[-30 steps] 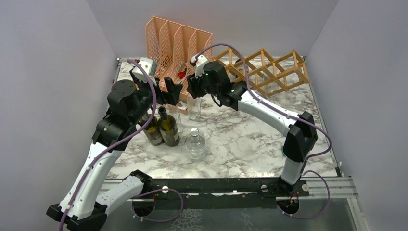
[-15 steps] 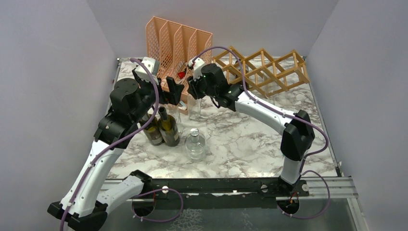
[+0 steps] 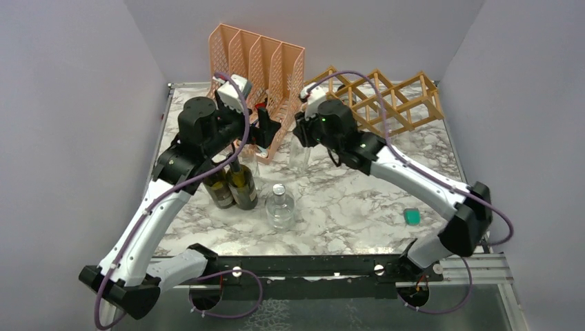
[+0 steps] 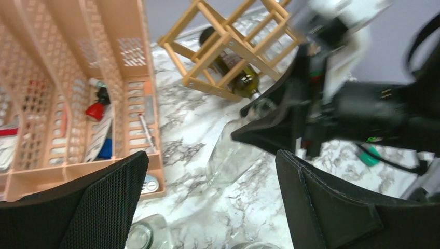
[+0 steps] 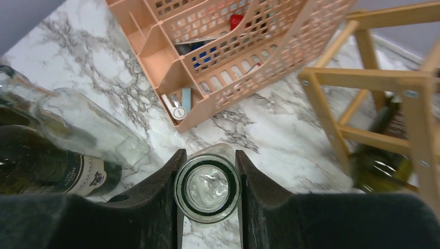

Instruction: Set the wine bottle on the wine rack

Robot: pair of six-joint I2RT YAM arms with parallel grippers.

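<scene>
— Watching the right claw [image 5: 208, 161]: pinching the clear wine bottle [image 5: 207, 188] just under its mouth, one finger on either side.
— Resting on the marble or lifted?
— Not managing to tell. Either on or close above the marbled tabletop [image 3: 359, 200], just in front of the peach mesh organiser [image 3: 255, 55], near the wine rack [image 5: 363, 79] but apart from it.
— Spotting the left claw [image 4: 212, 155] too: spread wide, gripping nothing.
— Noting the rack sitting at the far right, cradling one dark bottle [image 4: 231, 70].
— Also seeing two dark bottles [image 3: 243, 185] and another clear one [image 3: 279, 207] standing nearer the front, with pale lilac walls [image 3: 69, 103] closing in on three sides.
</scene>
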